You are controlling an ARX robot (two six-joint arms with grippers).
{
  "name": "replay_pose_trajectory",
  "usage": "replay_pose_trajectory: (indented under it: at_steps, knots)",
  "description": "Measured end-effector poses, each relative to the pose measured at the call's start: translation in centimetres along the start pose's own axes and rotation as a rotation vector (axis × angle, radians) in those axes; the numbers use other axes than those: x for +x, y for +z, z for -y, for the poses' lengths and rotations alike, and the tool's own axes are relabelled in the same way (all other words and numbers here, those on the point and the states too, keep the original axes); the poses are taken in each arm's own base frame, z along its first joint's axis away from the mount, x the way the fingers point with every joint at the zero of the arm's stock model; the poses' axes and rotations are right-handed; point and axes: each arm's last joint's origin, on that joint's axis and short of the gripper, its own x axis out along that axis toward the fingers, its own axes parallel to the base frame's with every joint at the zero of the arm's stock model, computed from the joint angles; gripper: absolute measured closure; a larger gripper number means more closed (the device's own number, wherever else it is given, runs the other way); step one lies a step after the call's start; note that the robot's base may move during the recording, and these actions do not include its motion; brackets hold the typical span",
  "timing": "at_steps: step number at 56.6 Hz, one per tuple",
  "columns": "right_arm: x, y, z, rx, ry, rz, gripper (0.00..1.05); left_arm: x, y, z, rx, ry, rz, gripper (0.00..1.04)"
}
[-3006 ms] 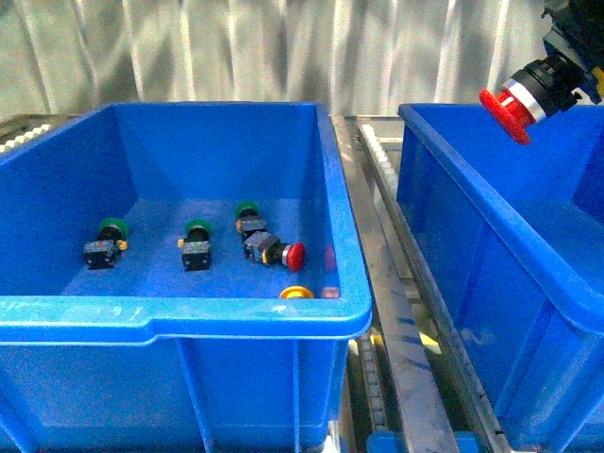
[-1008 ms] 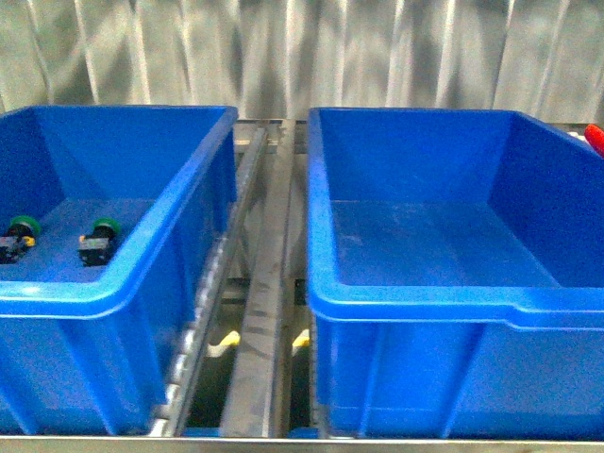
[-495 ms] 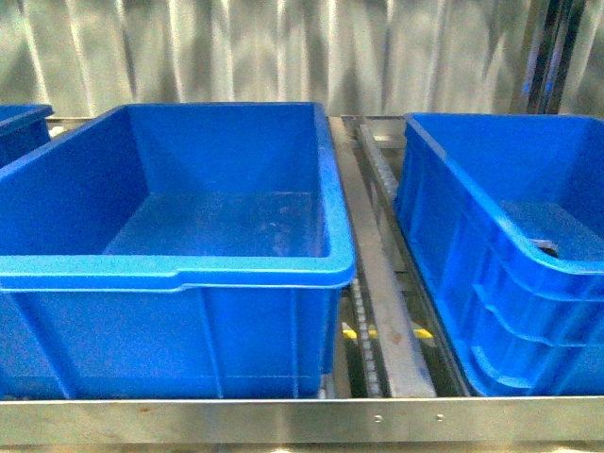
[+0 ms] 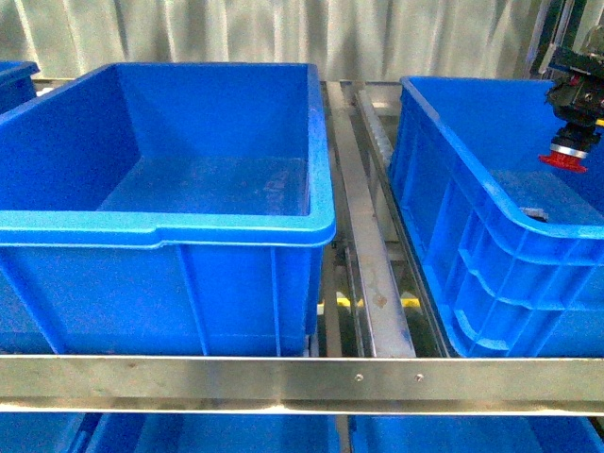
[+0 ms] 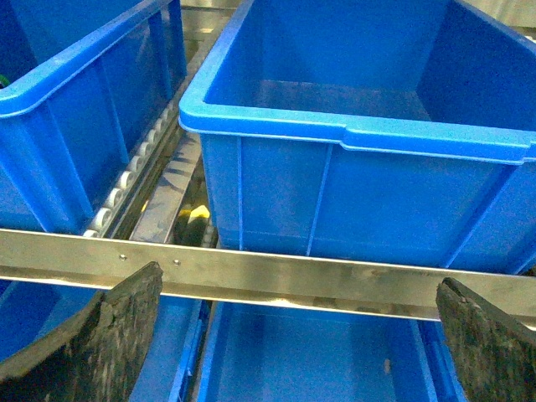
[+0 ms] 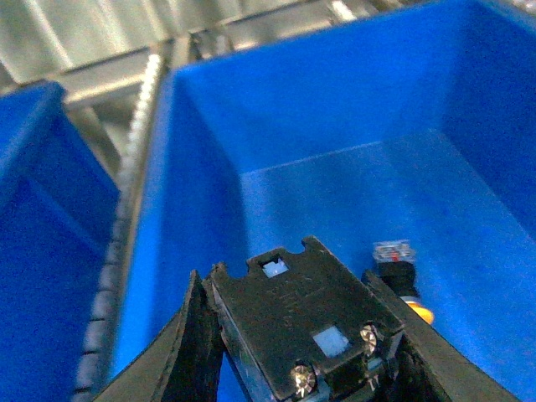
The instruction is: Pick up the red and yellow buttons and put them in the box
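Observation:
My right gripper [image 4: 578, 104] is shut on a red button [image 4: 564, 156], cap down, and holds it over the right blue box [image 4: 472, 198]. In the right wrist view the button's black body [image 6: 297, 322] sits clamped between my fingers, above the box floor [image 6: 335, 201]. A yellow button [image 6: 400, 280] lies on that floor beside it; a small grey part of it shows in the front view [image 4: 535, 214]. My left gripper [image 5: 297, 335] is open and empty, its dark fingers [image 5: 109, 331] wide apart in front of a metal rail [image 5: 276, 280].
A second blue box [image 4: 189, 226] stands at the middle left on the roller rack, nothing showing inside. A metal rail [image 4: 302, 377] crosses the front. Roller tracks [image 4: 363, 189] run between the boxes. More blue bins sit below the rail [image 5: 310, 352].
The front view has moved right and tilted down across the bins. The box with the green-capped switches has left the view. My right gripper with the red button now shows over the right box.

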Motion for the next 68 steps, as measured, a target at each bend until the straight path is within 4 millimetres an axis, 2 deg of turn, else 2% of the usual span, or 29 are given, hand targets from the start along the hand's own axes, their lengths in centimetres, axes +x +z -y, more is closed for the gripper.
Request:
replay_pose_trajectory:
  at_steps: [12,23,30,37,45,52,56,60,68]
  knots:
    - [6.0,-0.3,4.3,-0.069,-0.106,-0.135,0.66,0.0,0.0,0.0,0.000,0.000,0.000,0.08]
    - [9.8,0.5,7.0,-0.129,-0.126,-0.183,0.66,0.0,0.0,0.0,0.000,0.000,0.000,0.08]
    - [11.4,1.2,8.0,-0.161,-0.123,-0.217,0.49,0.0,0.0,0.0,0.000,0.000,0.000,0.08]
    - [11.9,1.8,8.3,-0.160,-0.099,-0.216,0.25,0.0,0.0,0.0,0.000,0.000,0.000,0.08]
    - [10.9,2.0,8.1,-0.139,-0.040,-0.192,0.05,0.0,0.0,0.0,0.000,0.000,0.000,0.08]
    - [8.4,2.7,7.7,-0.110,0.023,-0.159,0.06,0.0,0.0,0.0,0.000,0.000,0.000,0.08]
    - [6.4,3.5,7.6,-0.090,0.054,-0.115,0.06,0.0,0.0,0.0,0.000,0.000,0.000,0.08]
    - [3.6,4.7,7.5,-0.075,0.095,-0.055,0.06,0.0,0.0,0.0,0.000,0.000,0.000,0.08]
    - [-1.9,5.4,7.5,-0.064,0.134,0.002,0.06,0.0,0.0,0.0,0.000,0.000,0.000,0.08]
